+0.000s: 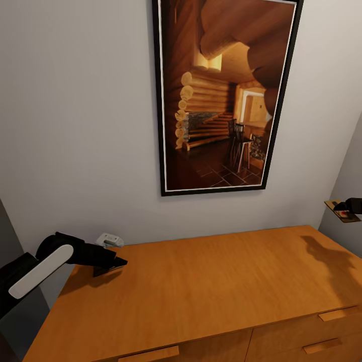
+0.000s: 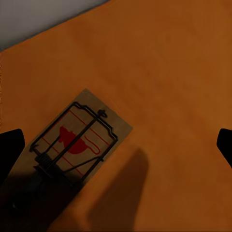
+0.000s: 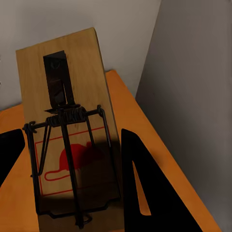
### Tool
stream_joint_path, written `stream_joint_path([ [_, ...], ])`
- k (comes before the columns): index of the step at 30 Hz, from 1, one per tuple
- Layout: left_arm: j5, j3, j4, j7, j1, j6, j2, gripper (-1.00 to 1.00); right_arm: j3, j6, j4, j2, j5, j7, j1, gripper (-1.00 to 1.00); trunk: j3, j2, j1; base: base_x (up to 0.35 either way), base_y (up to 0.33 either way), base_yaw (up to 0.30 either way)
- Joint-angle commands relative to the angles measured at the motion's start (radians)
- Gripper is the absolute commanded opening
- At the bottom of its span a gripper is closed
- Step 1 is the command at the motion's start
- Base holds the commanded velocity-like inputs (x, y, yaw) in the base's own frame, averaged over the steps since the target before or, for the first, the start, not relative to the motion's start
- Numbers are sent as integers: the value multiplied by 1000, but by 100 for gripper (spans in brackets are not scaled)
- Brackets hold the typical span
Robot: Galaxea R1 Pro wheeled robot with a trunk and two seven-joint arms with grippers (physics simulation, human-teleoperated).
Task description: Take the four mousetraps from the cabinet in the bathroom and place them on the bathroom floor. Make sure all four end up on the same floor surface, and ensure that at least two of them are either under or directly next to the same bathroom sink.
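The cabinet [image 1: 201, 286] is an orange-brown chest with bar handles along its front. My left gripper [image 1: 111, 263] hovers low over its back left corner. In the left wrist view this gripper [image 2: 116, 147] is open, and a tan mousetrap [image 2: 77, 142] with a red spot lies flat on the wood nearer one fingertip [image 2: 9, 150]. My right gripper [image 1: 351, 206] hangs above the cabinet's right end, shut on a second mousetrap [image 1: 343, 213]. In the right wrist view that trap [image 3: 67, 135] shows its printed face between the dark fingers [image 3: 145, 188].
A large framed picture [image 1: 226, 95] of a log interior hangs on the white wall behind the cabinet. A small white fitting [image 1: 109, 240] sits on the left arm by the gripper. A grey side wall [image 1: 349, 176] closes the right end.
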Motion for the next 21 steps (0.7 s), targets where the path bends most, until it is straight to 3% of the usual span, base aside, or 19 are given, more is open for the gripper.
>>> stream_joint_path([
  [1,10,-3,-1,10,-1,1,3,100,4,2,0,-1,10,10,-2,-100,-1,-1,0,0,0,0],
  [9,4,-4,-2,10,-2,1,12,100,4,2,0,-1,10,10,-2,-100,-1,-1,0,0,0,0],
  [11,-13,-3,-2,10,-2,1,15,100,4,2,0,-1,10,10,-2,-100,-1,-1,0,0,0,0],
  [15,-89,0,-2,10,-2,2,25,100,4,2,0,-1,10,10,-2,-100,-1,-1,0,0,0,0],
  [21,-117,-3,-1,9,-1,2,21,100,4,2,0,0,10,10,-2,-100,-1,-1,0,0,0,0],
])
